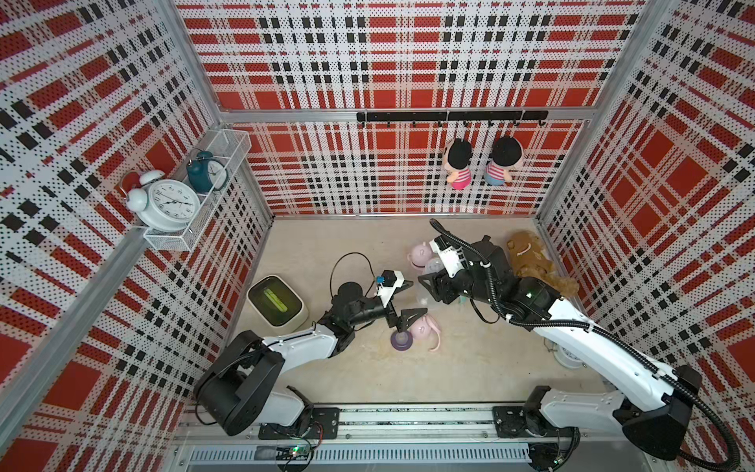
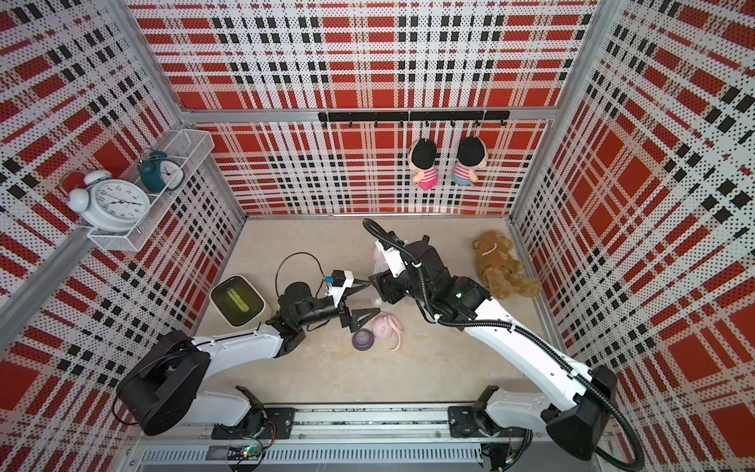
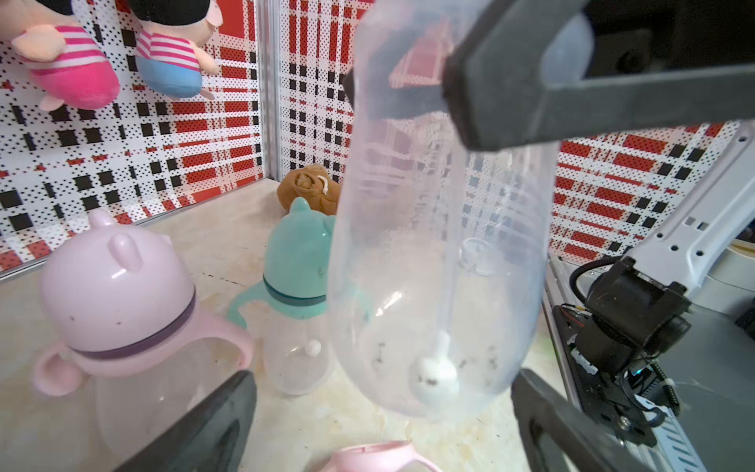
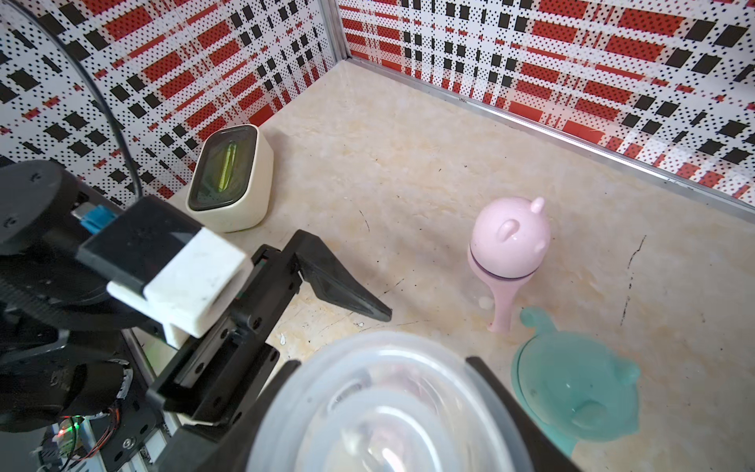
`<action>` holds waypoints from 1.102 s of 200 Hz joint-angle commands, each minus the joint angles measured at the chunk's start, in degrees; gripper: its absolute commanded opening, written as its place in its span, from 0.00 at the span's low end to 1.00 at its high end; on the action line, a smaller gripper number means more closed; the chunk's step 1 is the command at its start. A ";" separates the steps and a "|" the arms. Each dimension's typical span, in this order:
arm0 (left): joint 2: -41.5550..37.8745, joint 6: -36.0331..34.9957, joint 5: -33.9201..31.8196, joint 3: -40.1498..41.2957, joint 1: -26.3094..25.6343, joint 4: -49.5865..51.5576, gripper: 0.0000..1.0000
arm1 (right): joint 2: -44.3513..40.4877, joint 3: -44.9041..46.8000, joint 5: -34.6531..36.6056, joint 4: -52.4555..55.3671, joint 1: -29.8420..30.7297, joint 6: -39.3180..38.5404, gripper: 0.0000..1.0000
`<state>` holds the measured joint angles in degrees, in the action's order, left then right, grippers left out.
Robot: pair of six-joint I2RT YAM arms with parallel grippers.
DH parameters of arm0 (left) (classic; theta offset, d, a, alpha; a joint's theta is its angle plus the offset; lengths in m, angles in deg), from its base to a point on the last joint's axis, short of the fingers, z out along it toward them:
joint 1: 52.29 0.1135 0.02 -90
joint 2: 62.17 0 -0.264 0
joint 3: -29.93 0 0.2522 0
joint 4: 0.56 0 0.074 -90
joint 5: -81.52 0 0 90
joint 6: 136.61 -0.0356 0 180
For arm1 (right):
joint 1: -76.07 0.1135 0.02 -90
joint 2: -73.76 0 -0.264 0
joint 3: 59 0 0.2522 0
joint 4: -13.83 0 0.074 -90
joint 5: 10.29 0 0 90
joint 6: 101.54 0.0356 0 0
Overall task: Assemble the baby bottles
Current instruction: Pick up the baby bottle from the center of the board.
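Nearest the arm bases, the beige table (image 1: 449, 380) carries loose bottle parts. A purple collar (image 1: 401, 340) sits with its nipple facing up. Just to its right lie a pink dome cap (image 1: 421, 327) and a pink handle ring (image 1: 435, 342). None of them is fitted to a bottle.

Left gripper (image 1: 418, 298): the jaws stand wide apart and grip nothing. In both top views its nearer finger sits right by the pink dome cap; contact cannot be judged. Level with this arm, a cream box (image 1: 275, 300) with a dark lid stands by the left wall.

Right gripper (image 3: 441, 100): the jaws are clamped on the upper part of a clear bottle body (image 3: 433, 265), one finger on each side. The body hangs tilted, its open mouth toward the right wrist camera. Its base points into the gap ahead of the left fingers (image 3: 196, 429) and is apart from them. A small white ball rests inside at the base.

Beyond the held body, a pink bottle (image 3: 118, 286) and a teal bottle (image 3: 300, 261) stand upright, near each other but apart. Each wears its cap, collar and handles. In the top views the right arm hides most of the teal bottle.

Farther right, a brown teddy bear (image 1: 531, 261) lies by the right wall. On the back wall, two dolls (image 1: 459, 163) hang below a hook rail (image 1: 449, 116). High on the left wall, alarm clocks (image 1: 169, 204) sit in a wire shelf (image 1: 167, 241).
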<state>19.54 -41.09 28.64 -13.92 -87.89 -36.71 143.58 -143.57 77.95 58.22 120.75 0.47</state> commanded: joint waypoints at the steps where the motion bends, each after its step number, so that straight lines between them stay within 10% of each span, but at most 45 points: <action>1: 2.03 3.03 2.01 -2.58 -0.60 -8.64 0.99 | -1.50 0.65 -4.60 -4.73 0.14 0.02 0.56; 144: 6.36 5.29 3.83 -5.51 -1.17 -12.35 0.91 | -2.40 5.02 -10.56 -13.61 0.13 2.84 0.55; 220: 5.71 6.94 4.24 -5.51 0.00 -12.34 0.47 | -2.64 5.77 -10.91 -14.64 0.13 3.50 0.78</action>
<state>25.48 -35.02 33.27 -18.05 -88.59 -48.03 142.49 -138.04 69.04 45.74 120.64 3.48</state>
